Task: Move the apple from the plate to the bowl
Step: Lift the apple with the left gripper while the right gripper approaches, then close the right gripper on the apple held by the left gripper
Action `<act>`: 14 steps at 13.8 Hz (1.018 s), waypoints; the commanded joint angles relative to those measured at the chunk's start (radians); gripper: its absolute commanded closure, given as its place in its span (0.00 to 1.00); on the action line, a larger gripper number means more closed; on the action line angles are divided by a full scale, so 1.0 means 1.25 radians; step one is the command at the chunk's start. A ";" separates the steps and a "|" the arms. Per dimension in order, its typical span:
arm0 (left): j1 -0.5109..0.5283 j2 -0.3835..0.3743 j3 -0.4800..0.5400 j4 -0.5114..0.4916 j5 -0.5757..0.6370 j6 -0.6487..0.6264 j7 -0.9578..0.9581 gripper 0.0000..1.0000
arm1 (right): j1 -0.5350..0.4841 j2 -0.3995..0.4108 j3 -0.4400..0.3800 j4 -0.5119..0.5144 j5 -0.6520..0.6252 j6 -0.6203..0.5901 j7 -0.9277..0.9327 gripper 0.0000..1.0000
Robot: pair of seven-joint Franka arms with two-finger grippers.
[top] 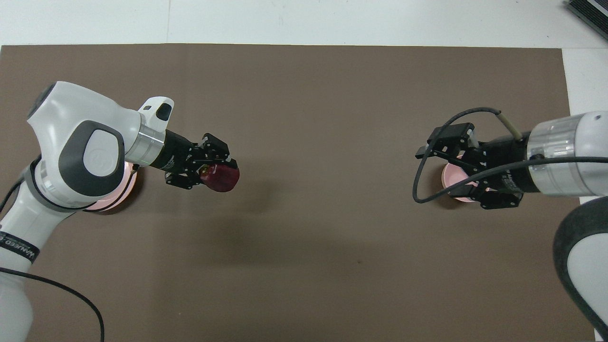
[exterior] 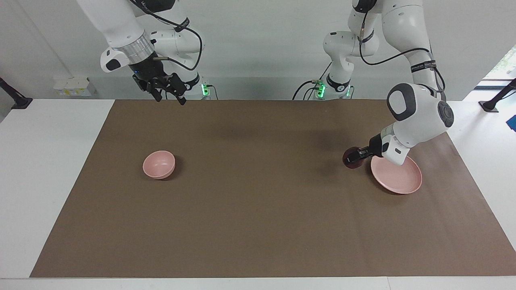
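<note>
Facing view shows my left gripper (exterior: 357, 155) clamped on the apple (exterior: 351, 158), lifted clear of the plate (exterior: 399, 179) and hanging over bare bench (exterior: 258, 225) just beside it. So the carry is the step in hand — the bowl (exterior: 159, 164) sits well apart, toward the right arm's end. Next I judge a long traverse to above the bowl, then a low release, or a hand-over midway. My right gripper (exterior: 169, 93) hangs high and empty, fingers spread wide. Count: one apple, one plate, one bowl, two grippers.
</note>
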 commanded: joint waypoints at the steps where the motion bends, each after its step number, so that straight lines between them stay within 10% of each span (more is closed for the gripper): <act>1: -0.001 0.007 -0.039 0.019 -0.116 -0.024 -0.119 1.00 | 0.022 -0.001 0.000 -0.055 0.067 0.042 0.086 0.00; 8: 0.000 0.007 -0.168 0.020 -0.371 -0.006 -0.458 1.00 | 0.011 0.142 0.000 -0.044 0.291 0.036 0.357 0.00; 14: 0.021 0.013 -0.184 0.046 -0.506 0.008 -0.472 1.00 | 0.012 0.035 0.000 -0.119 0.307 0.059 -0.140 0.00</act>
